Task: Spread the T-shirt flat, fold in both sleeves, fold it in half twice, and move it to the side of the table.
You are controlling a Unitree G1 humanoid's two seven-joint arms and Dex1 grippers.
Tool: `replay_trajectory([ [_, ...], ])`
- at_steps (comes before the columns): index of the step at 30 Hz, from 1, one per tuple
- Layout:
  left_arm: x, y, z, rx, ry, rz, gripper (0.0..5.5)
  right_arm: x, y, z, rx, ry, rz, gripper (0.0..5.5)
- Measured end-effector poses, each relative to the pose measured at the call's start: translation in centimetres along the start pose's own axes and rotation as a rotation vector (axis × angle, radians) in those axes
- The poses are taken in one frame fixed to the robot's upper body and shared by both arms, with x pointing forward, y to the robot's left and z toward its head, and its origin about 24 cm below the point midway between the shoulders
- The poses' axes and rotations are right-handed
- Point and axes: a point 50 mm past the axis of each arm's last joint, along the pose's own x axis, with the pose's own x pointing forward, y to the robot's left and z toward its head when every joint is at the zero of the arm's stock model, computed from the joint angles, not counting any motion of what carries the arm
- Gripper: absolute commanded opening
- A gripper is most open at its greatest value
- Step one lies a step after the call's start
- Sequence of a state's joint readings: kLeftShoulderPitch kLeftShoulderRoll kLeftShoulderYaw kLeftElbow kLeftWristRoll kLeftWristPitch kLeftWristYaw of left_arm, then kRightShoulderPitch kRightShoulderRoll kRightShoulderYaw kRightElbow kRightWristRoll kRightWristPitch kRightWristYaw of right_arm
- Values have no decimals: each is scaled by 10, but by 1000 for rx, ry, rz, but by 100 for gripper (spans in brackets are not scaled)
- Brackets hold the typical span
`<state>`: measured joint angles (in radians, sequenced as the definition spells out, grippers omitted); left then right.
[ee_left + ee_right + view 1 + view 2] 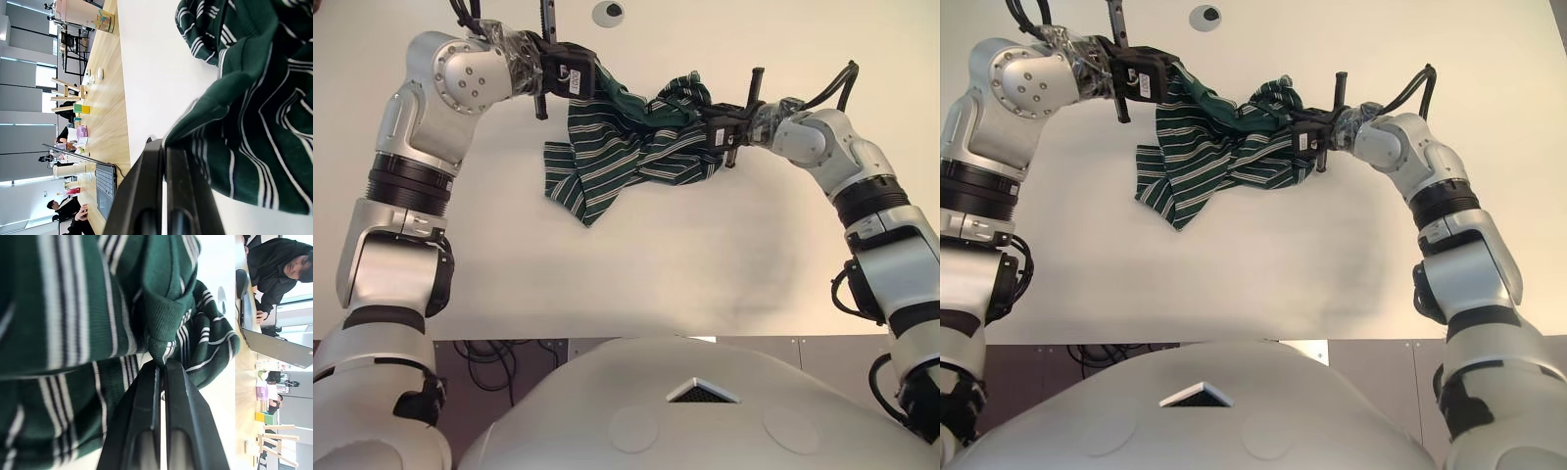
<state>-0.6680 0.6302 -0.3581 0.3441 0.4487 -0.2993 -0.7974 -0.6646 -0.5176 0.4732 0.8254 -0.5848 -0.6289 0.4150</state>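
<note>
A: Left eye view, first item?
B: T-shirt (617, 157), green with white stripes. It is bunched and strung between both arms over the far part of the white surface (705, 274). Left jaws are clamped on one end, right jaws on the other.

A: Right eye view?
B: Same entry. Add a round hole (1205, 15) in the surface beyond the shirt.

A: Left wrist view?
B: Left jaws are pressed together with a fold of cloth pinched at the tips. Behind is a wooden table (110, 98) carrying a laptop (105, 181) and a pale container (80, 12), contents not discernible.

A: Right wrist view?
B: Right jaws are closed tight on a gathered tuck of the striped cloth.
</note>
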Motion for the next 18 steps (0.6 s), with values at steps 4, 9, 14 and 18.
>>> replay_trajectory([
  [4,0,1,-4,-14,11,2,0,-2,-23,3,-2,-16,-76,4],
  [9,-1,29,-17,-35,68,100,0,-10,-87,6,-16,25,-251,4],
  [14,2,81,-26,-78,134,271,0,-9,-134,9,37,85,-397,4],
  [18,-1,130,-22,-89,216,435,0,-18,-183,11,63,178,-553,4],
])
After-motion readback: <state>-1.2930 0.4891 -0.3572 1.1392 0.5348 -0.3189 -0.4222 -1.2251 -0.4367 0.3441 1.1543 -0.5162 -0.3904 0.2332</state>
